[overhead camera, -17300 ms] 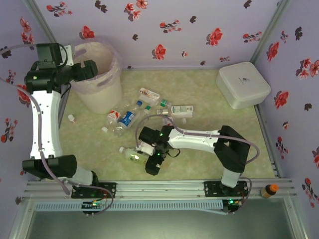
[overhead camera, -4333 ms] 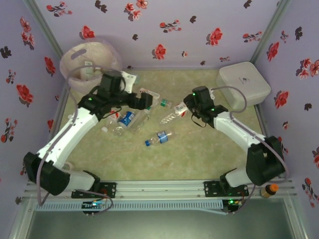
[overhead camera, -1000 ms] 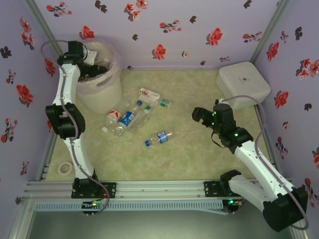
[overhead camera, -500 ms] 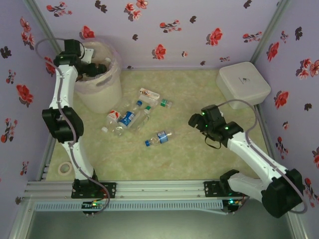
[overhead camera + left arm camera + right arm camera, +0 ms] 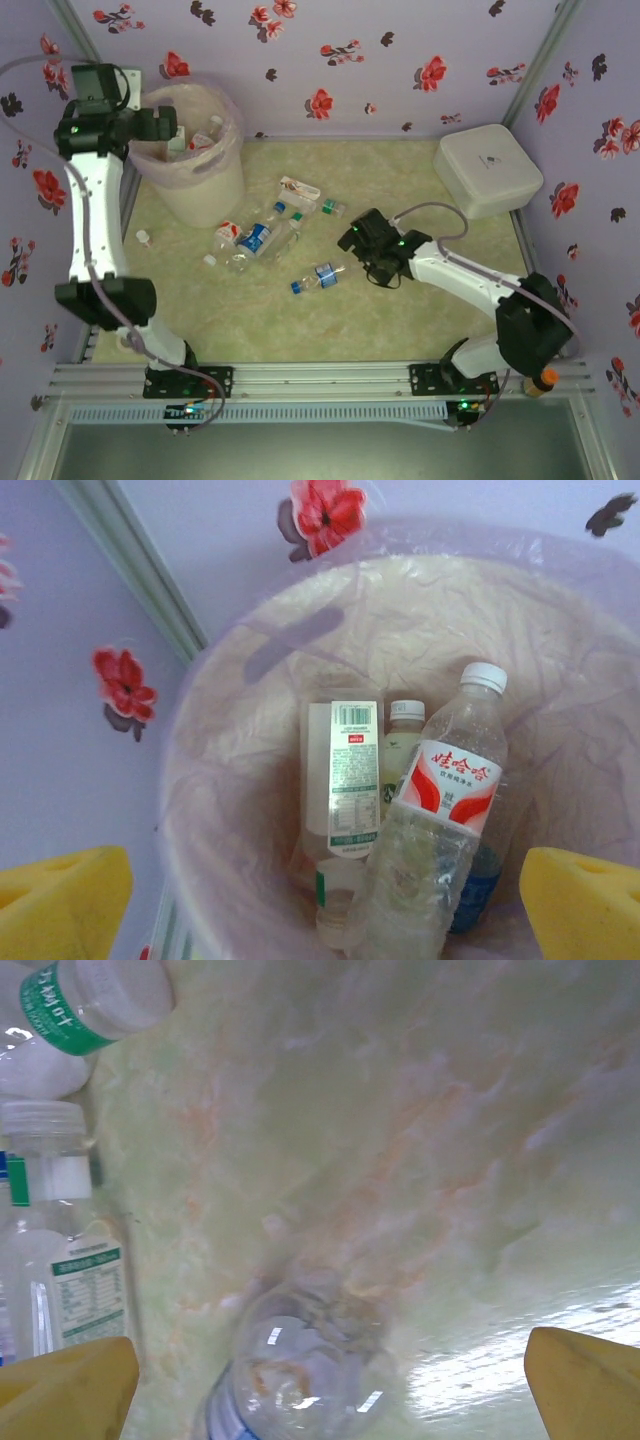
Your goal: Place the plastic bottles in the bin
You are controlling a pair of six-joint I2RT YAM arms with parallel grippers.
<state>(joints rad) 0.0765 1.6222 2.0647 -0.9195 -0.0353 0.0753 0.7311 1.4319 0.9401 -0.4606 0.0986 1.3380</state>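
The bin [image 5: 205, 170], a white bucket with a pinkish bag, stands at the back left. My left gripper [image 5: 165, 125] hovers open over its rim. In the left wrist view its pads [image 5: 60, 900] sit wide apart above a red-labelled bottle [image 5: 445, 810], a white-labelled bottle [image 5: 340, 780] and others inside the bin [image 5: 200, 740]. Several bottles [image 5: 255, 238] lie mid-table. A blue-labelled bottle [image 5: 322, 275] lies alone, with my open right gripper [image 5: 350, 240] just right of it. Its clear base [image 5: 300, 1370] shows low between the right fingers [image 5: 70, 1380], untouched.
A flat white lidded box [image 5: 487, 170] sits at the back right. An orange-capped brownish bottle [image 5: 543, 381] stands outside the front right rail. Loose caps [image 5: 145, 237] lie near the bin. Green-labelled and white-labelled bottles [image 5: 60, 1260] lie left of the right gripper.
My right arm has swung left and down toward the lone blue-labelled bottle. My left arm has pulled back to the left over the bin's rim.
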